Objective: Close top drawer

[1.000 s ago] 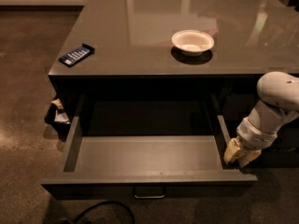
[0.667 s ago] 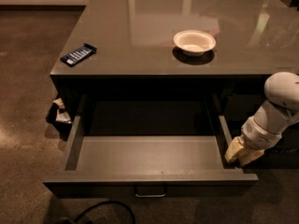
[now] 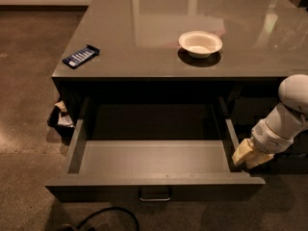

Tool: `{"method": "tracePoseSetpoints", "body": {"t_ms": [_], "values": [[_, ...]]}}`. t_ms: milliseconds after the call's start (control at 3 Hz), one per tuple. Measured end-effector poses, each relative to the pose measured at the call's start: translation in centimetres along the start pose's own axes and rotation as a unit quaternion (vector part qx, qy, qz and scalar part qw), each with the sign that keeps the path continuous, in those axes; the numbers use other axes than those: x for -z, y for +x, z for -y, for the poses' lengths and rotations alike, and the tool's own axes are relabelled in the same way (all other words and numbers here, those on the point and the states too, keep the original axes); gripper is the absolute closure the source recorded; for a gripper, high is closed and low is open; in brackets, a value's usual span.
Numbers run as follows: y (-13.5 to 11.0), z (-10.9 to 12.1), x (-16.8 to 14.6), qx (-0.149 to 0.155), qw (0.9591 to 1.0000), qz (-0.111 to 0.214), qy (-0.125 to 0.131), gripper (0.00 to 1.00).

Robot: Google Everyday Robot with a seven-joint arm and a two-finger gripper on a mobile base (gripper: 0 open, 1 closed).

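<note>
The top drawer (image 3: 154, 159) of the dark grey counter is pulled far out, its lighter grey inside empty. Its front runs along the bottom of the camera view, with a small metal loop pull (image 3: 155, 195) at centre. My gripper (image 3: 246, 157) hangs on the white arm at the right, just outside the drawer's right side wall near its front corner. Its pale fingers (image 3: 242, 153) point down and left, close to the wall.
A white bowl (image 3: 200, 43) and a blue packet (image 3: 81, 56) lie on the glossy countertop (image 3: 144, 28). A dark bin with crumpled paper (image 3: 61, 119) stands on the floor left of the drawer. A black cable (image 3: 103, 216) loops on the floor in front.
Counter and bowl sit as before; the arm sits a little further right. The gripper stays beside the drawer's right wall. The drawer is slightly less open than before.
</note>
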State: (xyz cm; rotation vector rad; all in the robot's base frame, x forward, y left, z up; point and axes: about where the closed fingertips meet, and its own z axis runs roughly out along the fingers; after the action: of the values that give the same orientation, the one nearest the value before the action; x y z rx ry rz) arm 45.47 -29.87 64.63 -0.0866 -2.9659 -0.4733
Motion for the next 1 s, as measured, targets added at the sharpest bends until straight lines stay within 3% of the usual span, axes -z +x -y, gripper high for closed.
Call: {"method": "tracePoseSetpoints", "body": {"t_ms": [333,1000], "values": [[-0.4,-0.2,0.3,-0.009,0.9998,0.016,-0.008,1.00],[-3.8,-1.7,1.2,-0.024,0.9965,0.080,-0.006,1.00]]}}
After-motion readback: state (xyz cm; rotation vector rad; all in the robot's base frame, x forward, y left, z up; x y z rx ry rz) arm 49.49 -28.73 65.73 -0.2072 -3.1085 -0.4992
